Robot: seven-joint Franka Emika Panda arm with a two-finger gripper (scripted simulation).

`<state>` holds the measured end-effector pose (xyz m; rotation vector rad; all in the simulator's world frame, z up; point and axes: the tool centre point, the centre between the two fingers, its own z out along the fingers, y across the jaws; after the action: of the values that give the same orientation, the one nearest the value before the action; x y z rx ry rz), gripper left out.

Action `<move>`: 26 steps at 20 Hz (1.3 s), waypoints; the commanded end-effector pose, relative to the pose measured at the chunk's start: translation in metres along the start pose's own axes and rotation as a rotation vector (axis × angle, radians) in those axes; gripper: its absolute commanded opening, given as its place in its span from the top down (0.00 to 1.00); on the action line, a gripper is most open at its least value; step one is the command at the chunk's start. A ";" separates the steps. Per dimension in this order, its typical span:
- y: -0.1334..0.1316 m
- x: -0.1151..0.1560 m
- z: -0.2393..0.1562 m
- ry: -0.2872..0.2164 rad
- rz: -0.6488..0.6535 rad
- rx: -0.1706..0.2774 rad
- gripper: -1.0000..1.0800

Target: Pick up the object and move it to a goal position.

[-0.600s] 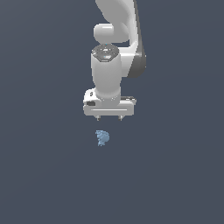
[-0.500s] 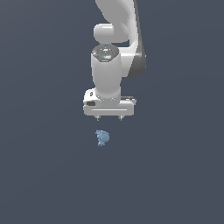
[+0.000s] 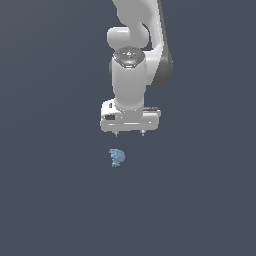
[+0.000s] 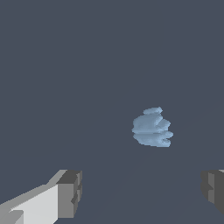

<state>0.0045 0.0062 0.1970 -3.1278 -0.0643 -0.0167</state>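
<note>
Wrist view: two grey fingertips [image 4: 70, 192] nearest camera, spread wide, nothing between them; gripper [image 4: 140, 194] open, empty. Beyond fingertips, light-blue lumpy object [image 4: 152, 127] lies on plain dark floor [image 4: 65, 65], clear of both fingers, roughly midway between them, slightly nearer one

Exterior view: object [image 3: 117, 157] sits below gripper [image 3: 129, 134], apart from it, toward exterior view's left of gripper's centre, roughly under finger on that side. White arm [image 3: 132, 75] rises above gripper, pointing straight down at floor [image 3: 50, 200]
</note>
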 end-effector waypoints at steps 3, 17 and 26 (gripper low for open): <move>0.001 0.000 0.002 -0.001 -0.004 -0.001 0.04; 0.035 0.009 0.054 -0.007 -0.142 -0.008 0.04; 0.059 0.011 0.091 -0.012 -0.240 -0.011 0.04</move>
<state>0.0187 -0.0486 0.1097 -3.1126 -0.4181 -0.0005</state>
